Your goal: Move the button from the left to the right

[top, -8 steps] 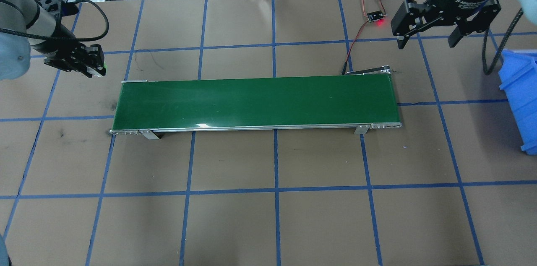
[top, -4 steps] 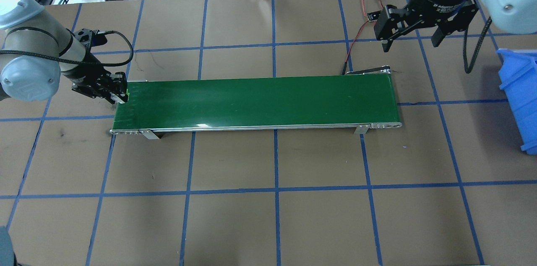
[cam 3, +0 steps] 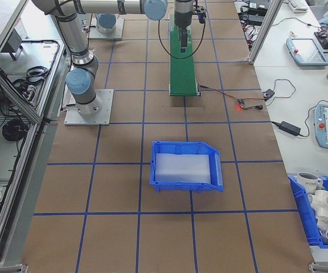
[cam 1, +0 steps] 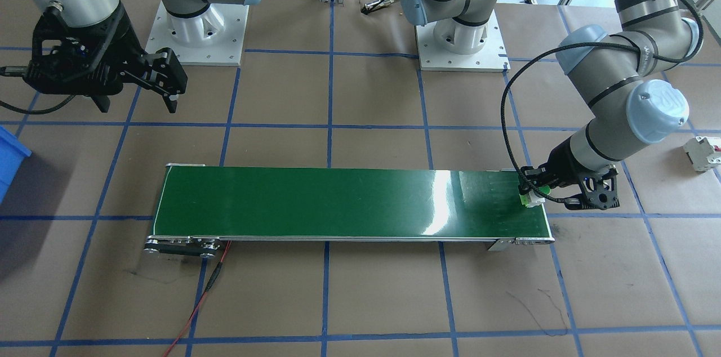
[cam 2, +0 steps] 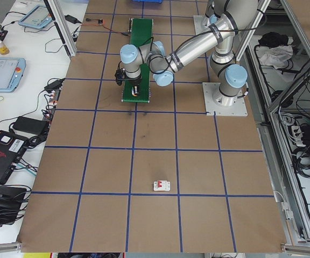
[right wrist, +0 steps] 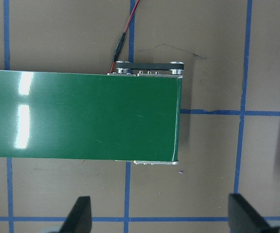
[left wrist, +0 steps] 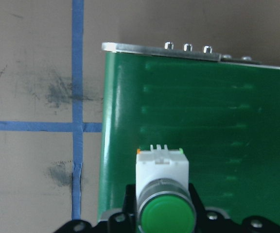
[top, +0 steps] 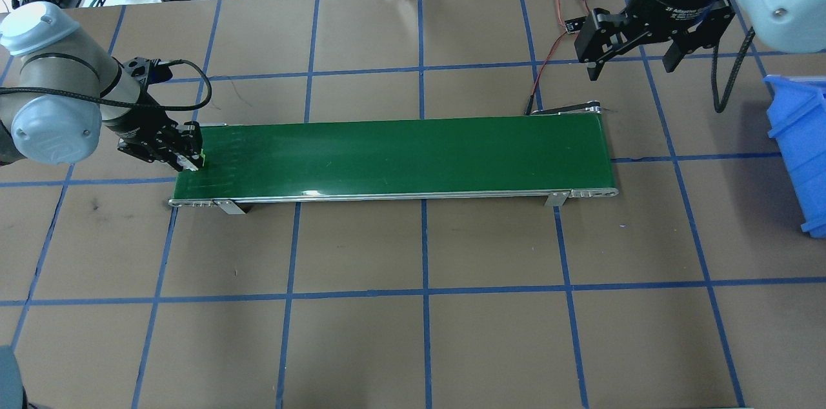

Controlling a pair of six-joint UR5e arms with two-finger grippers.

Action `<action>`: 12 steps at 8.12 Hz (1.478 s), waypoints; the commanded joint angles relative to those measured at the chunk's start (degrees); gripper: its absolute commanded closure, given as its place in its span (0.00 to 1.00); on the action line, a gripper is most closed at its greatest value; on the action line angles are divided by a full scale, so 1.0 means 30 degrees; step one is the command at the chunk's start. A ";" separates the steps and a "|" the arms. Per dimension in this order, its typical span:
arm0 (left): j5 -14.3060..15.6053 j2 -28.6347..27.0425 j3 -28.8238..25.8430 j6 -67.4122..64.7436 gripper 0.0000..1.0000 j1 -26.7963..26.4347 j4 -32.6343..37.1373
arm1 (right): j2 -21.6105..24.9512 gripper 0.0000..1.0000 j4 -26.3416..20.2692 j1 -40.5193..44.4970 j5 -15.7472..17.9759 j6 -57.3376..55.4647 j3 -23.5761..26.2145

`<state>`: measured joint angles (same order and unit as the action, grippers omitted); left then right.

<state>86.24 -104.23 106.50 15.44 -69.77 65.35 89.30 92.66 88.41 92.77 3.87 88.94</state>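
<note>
Green and shiny, the long flat belt (top: 393, 157) lies across the middle of my brown paper desk (top: 413, 331), which has blue tape lines making big squares.

My left claw (top: 191, 156) is squeezed tight on the small push-button with the round green cap, silver body and white block (left wrist: 162, 187). I hold the button low over the left end of the belt, just inside its edge. In my left wrist view the green cap faces the camera and the white block points out over the belt. I cannot tell if the button touches the belt or hangs just above it. From the front view the button (cam 1: 532, 197) shows as a small pale green and white lump at the tip of my claw.

My right claw (top: 635, 60) is spread wide and holds nothing. It hangs above the desk past the right end of the belt, on the far side from me. In my right wrist view both black fingers (right wrist: 79, 216) show at the bottom, far apart, with the belt's right end under them.

Near that end a red and black wire (top: 548, 51) runs to a small black board (top: 576, 24). A blue plastic bin (top: 800, 151) sits at the right edge of the desk. A white boxy switch with a red mark (cam 1: 701, 153) lies on the desk beyond my left arm, well apart from the belt.
</note>
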 commanded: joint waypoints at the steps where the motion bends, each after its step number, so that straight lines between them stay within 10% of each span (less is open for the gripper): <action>1: -0.0007 0.0784 0.0037 -0.0602 0.00 -0.0498 0.0307 | -0.0030 0.00 -0.0036 0.0001 -0.0016 0.0059 0.0002; 5: 0.0255 0.4382 -0.0226 -0.2687 0.00 -0.1820 0.5278 | -0.0410 0.00 0.0870 0.0001 -0.0133 0.0088 0.0002; 8: 0.2596 0.4860 -0.2853 -0.2745 0.00 -0.1908 0.6741 | -0.0440 0.00 0.1339 0.0001 -0.0163 0.0234 0.0001; 12: 0.2600 0.5763 -0.3304 -0.3790 0.00 -0.3542 0.7075 | -0.1200 0.00 0.1399 0.0030 -0.0716 0.0205 0.0002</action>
<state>93.85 -89.07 96.64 6.98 -77.37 86.44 87.13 96.67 88.42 91.89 4.47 88.94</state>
